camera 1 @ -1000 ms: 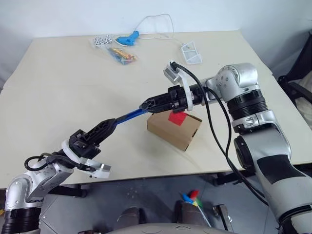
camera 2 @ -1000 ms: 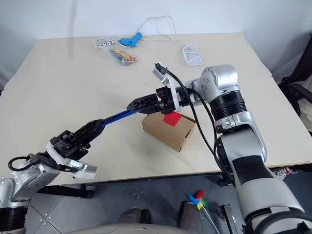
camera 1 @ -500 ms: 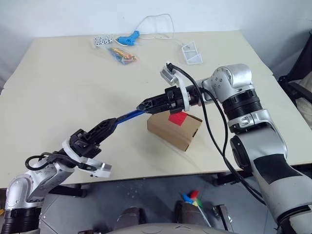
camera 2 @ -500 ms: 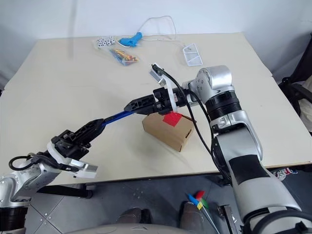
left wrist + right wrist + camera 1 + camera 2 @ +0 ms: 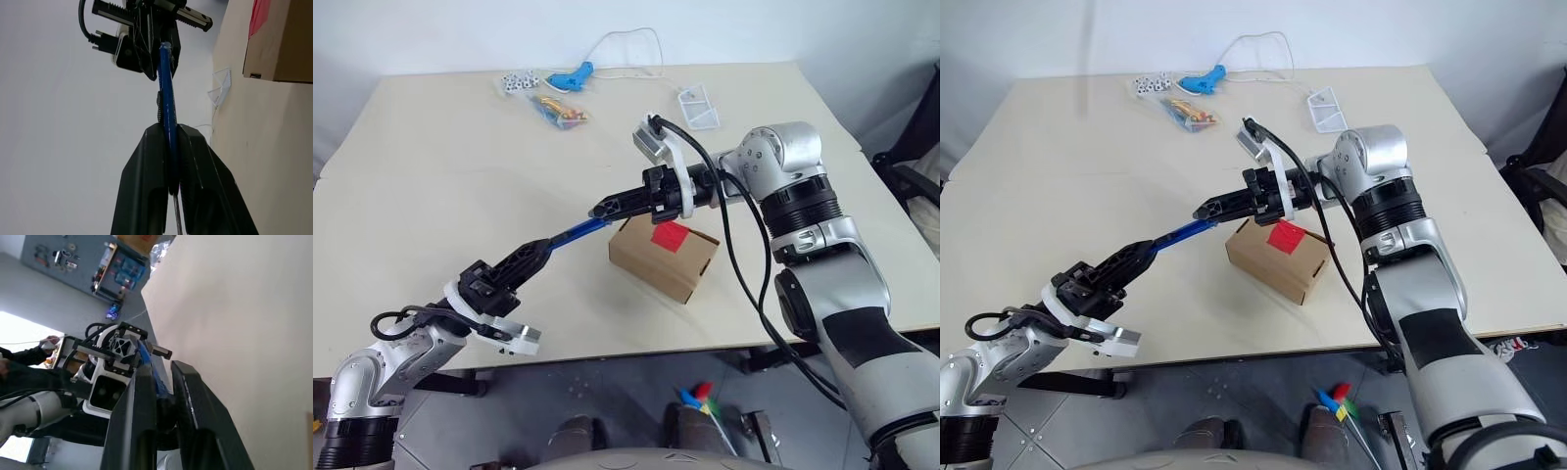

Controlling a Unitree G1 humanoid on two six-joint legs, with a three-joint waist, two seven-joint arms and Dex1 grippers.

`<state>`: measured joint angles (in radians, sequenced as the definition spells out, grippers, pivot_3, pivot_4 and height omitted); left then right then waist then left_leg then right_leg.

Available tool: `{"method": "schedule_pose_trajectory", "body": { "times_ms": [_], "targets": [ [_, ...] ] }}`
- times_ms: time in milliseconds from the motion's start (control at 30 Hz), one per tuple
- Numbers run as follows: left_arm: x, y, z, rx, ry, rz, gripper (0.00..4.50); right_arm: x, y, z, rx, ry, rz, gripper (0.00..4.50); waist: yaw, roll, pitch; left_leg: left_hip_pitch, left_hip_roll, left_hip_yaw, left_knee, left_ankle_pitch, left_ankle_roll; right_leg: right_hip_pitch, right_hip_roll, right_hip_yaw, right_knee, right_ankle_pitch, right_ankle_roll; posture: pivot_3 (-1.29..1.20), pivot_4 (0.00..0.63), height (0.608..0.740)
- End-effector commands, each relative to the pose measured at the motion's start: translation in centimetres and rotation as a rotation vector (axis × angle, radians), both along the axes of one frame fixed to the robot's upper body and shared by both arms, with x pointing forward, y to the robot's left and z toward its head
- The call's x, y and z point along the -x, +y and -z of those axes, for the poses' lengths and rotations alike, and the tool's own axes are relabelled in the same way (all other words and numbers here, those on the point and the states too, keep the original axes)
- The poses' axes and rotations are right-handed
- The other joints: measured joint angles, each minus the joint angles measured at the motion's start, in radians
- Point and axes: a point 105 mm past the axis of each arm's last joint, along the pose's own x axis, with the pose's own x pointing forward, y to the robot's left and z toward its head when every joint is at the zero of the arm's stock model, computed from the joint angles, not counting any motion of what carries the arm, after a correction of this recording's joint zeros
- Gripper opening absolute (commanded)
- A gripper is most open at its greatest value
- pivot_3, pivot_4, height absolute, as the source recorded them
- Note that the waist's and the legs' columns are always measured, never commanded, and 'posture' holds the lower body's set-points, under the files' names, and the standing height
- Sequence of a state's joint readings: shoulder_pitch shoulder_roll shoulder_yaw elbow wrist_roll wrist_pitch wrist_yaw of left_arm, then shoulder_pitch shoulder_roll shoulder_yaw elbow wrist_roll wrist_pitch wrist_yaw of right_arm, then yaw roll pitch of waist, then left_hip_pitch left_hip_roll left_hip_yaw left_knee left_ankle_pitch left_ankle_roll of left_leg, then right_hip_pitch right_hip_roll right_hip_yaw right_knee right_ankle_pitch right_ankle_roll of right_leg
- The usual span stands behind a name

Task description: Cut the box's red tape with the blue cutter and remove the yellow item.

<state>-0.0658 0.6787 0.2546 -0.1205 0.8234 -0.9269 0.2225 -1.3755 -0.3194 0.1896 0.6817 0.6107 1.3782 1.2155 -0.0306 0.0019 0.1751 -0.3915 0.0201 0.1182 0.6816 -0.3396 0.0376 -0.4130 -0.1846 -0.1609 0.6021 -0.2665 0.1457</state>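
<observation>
The blue cutter (image 5: pixel 576 231) hangs in the air above the table, left of the box (image 5: pixel 658 266). My left gripper (image 5: pixel 542 246) is shut on its near end, and the blue handle runs up between the fingers (image 5: pixel 146 161) in the left wrist view. My right gripper (image 5: pixel 599 210) reaches in from the right, above the box's left corner, and is shut on the cutter's far end (image 5: pixel 152 373). The red tape (image 5: pixel 670 235) sits on the top of the closed brown box. The yellow item is hidden.
At the far side of the table (image 5: pixel 431 196) lie a light-blue corded tool (image 5: pixel 572 74), a packet of colourful sticks (image 5: pixel 558 111), a bag of small white pieces (image 5: pixel 517 83) and a white wire frame (image 5: pixel 698 106). The box stands near the front edge.
My right gripper's fingers have closed on the far end of the cutter. My left gripper has kept its grip and its place.
</observation>
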Motion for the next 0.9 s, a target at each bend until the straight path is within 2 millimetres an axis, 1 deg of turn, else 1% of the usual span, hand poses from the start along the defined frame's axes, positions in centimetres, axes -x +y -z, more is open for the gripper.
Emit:
{"method": "schedule_pose_trajectory", "body": {
  "times_ms": [33,233,267,300,333,367,400,433,500,533,600,700,800,900],
  "targets": [
    [0.4,-0.1,-1.3,0.041,-0.044,0.015,0.41,0.6,-0.1,-0.8,-0.001,-0.054,-0.029,0.16,0.0,0.0,0.0,0.0,0.0,0.0,0.0,0.0,0.0,0.0,0.0,0.0,0.0,0.0,0.0,0.0,0.15,0.74],
    [-0.3,0.5,-1.0,0.081,0.007,-0.007,0.41,0.6,-0.3,-0.8,-0.008,-0.064,-0.027,0.16,0.0,0.0,0.0,0.0,0.0,0.0,0.0,0.0,0.0,0.0,0.0,0.0,0.0,0.0,0.0,0.0,0.15,0.74],
    [-0.4,0.7,-1.0,0.098,0.02,-0.012,0.59,0.5,-0.4,-0.9,-0.01,-0.066,-0.023,0.16,0.0,0.0,0.0,0.0,0.0,0.0,0.0,0.0,0.0,0.0,0.0,0.0,0.0,0.0,0.0,0.0,0.15,0.74],
    [-0.8,0.9,-0.8,0.14,0.092,-0.009,0.79,0.4,-0.4,-0.9,-0.011,-0.068,-0.015,0.16,0.0,0.0,0.0,0.0,0.0,0.0,0.0,0.0,0.0,0.0,0.0,0.0,0.0,0.0,0.0,0.0,0.15,0.74],
    [-0.9,1.2,-1.1,0.182,0.102,-0.024,1.03,0.3,-0.5,-0.9,-0.014,-0.072,-0.008,0.15,0.0,0.0,0.0,0.0,0.0,0.0,0.0,0.0,0.0,0.0,0.0,0.0,0.0,0.0,0.0,0.0,0.15,0.74],
    [-1.0,1.4,-1.3,0.211,0.108,-0.034,1.32,0.2,-0.6,-0.9,-0.015,-0.074,-0.003,0.14,0.0,0.0,0.0,0.0,0.0,0.0,0.0,0.0,0.0,0.0,0.0,0.0,0.0,0.0,0.0,0.0,0.15,0.74],
    [-1.2,1.6,-1.4,0.221,0.117,-0.044,1.7,0.1,-0.7,-1.1,-0.018,-0.08,0.008,0.13,0.0,0.0,0.0,0.0,0.0,0.0,0.0,0.0,0.0,0.0,0.0,0.0,0.0,0.0,0.0,0.0,0.15,0.74],
    [-1.3,1.7,-1.4,0.223,0.118,-0.051,1.97,0.0,-0.8,-1.2,-0.021,-0.083,0.015,0.13,0.0,0.0,0.0,0.0,0.0,0.0,0.0,0.0,0.0,0.0,0.0,0.0,0.0,0.0,0.0,0.0,0.15,0.74],
    [-1.8,2.1,-1.1,0.233,0.155,-0.073,2.61,-0.2,-1.0,-1.5,-0.032,-0.087,0.031,0.13,0.0,0.0,0.0,0.0,0.0,0.0,0.0,0.0,0.0,0.0,0.0,0.0,0.0,0.0,0.0,0.0,0.15,0.74],
    [-1.9,2.5,-1.3,0.255,0.151,-0.089,2.91,-0.3,-1.1,-1.6,-0.031,-0.094,0.039,0.13,0.0,0.0,0.0,0.0,0.0,0.0,0.0,0.0,0.0,0.0,0.0,0.0,0.0,0.0,0.0,0.0,0.15,0.74],
    [-2.3,4.0,-1.8,0.336,0.155,-0.148,3.55,-0.5,-1.4,-1.9,-0.036,-0.105,0.056,0.13,0.0,0.0,0.0,0.0,0.0,0.0,0.0,0.0,0.0,0.0,0.0,0.0,0.0,0.0,0.0,0.0,0.15,0.74],
    [-2.8,5.7,-2.0,0.424,0.181,-0.2,4.47,-0.7,-1.7,-2.3,-0.043,-0.125,0.083,0.13,0.0,0.0,0.0,0.0,0.0,0.0,0.0,0.0,0.0,0.0,0.0,0.0,0.0,0.0,0.0,0.0,0.15,0.74],
    [-3.2,6.9,-1.8,0.505,0.224,-0.235,4.5,-1.0,-2.0,-2.7,-0.05,-0.144,0.108,0.13,0.0,0.0,0.0,0.0,0.0,0.0,0.0,0.0,0.0,0.0,0.0,0.0,0.0,0.0,0.0,0.0,0.15,0.74],
    [-3.6,8.7,-1.2,0.604,0.28,-0.285,4.5,-1.3,-2.4,-3.0,-0.044,-0.187,0.144,0.13,0.0,0.0,0.0,0.0,-0.001,0.0,0.0,0.0,0.0,0.0,0.0,0.0,0.0,0.0,0.0,0.0,0.15,0.74]
  ]
}}
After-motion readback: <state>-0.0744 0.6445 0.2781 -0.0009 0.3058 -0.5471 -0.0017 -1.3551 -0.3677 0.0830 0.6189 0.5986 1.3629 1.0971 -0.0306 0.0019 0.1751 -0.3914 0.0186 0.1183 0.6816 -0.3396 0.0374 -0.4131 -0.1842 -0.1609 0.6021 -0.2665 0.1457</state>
